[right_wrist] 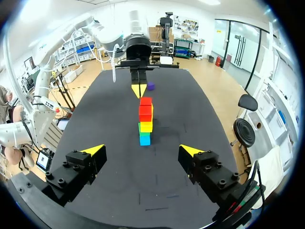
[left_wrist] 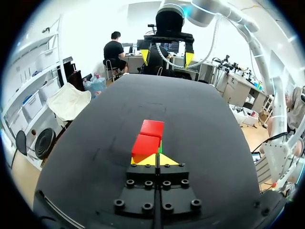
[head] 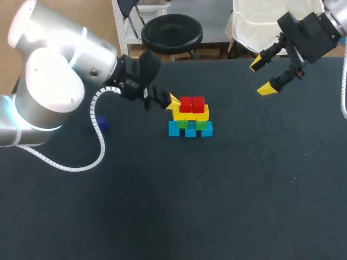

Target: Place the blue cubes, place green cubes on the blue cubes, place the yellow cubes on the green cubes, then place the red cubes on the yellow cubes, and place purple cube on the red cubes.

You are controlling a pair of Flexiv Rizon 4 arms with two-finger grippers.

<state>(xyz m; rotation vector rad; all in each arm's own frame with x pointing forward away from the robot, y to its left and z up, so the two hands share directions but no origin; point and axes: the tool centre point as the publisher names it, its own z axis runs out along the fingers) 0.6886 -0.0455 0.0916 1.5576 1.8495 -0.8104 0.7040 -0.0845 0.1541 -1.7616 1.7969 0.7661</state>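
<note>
Tabletop (head: pixel 244 189): purple cube (head: pixel 102 125) behind left arm (head: pixel 49 86)

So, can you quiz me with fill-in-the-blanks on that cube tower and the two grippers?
The top layer of the colourful cube stack is ___.
Its bottom layer is ___.
The small lone cube on the dark table is coloured ___.
The yellow-tipped right gripper has its fingers ___; the left gripper, beside the stack, has them shut.
Missing: red; blue; purple; open.
</note>
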